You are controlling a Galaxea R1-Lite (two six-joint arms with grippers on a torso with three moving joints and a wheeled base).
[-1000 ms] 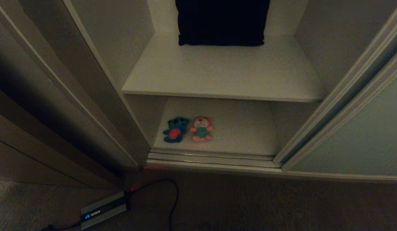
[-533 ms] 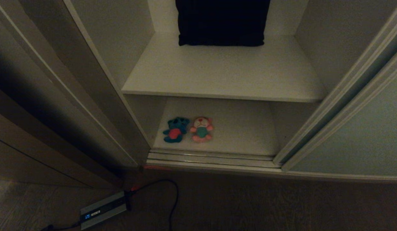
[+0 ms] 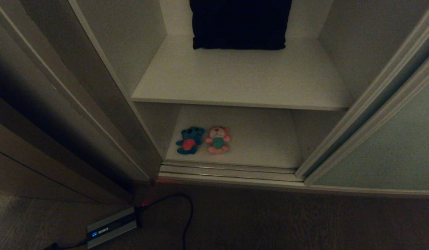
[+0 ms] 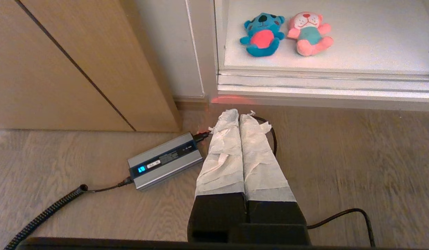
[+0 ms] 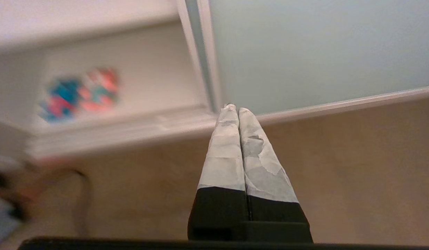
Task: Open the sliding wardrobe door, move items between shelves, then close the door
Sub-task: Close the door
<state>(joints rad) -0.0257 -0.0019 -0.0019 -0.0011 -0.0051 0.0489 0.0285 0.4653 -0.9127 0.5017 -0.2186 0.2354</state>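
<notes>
From the head, you see the blue toy (image 3: 189, 140) and pink toy (image 3: 218, 139) side by side on the lower shelf (image 3: 263, 139), a dark cushion (image 3: 239, 24) at twelve o'clock above, the sliding door (image 3: 384, 146) at three; nothing shifted since earlier. Your left gripper (image 4: 240, 114) hangs pressed together over a power brick (image 4: 165, 160). Your right gripper (image 5: 237, 108) is likewise pressed together, near the door's frame.

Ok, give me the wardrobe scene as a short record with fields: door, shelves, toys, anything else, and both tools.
door: sliding wardrobe door slid to the right, compartment open
upper shelf: dark cushion at the back
lower shelf: blue plush toy and pink plush toy side by side near the left front
floor: grey power adapter with black cable
left tool: shut, empty, above the floor
right tool: shut, empty, pointing toward the door's lower corner
</notes>
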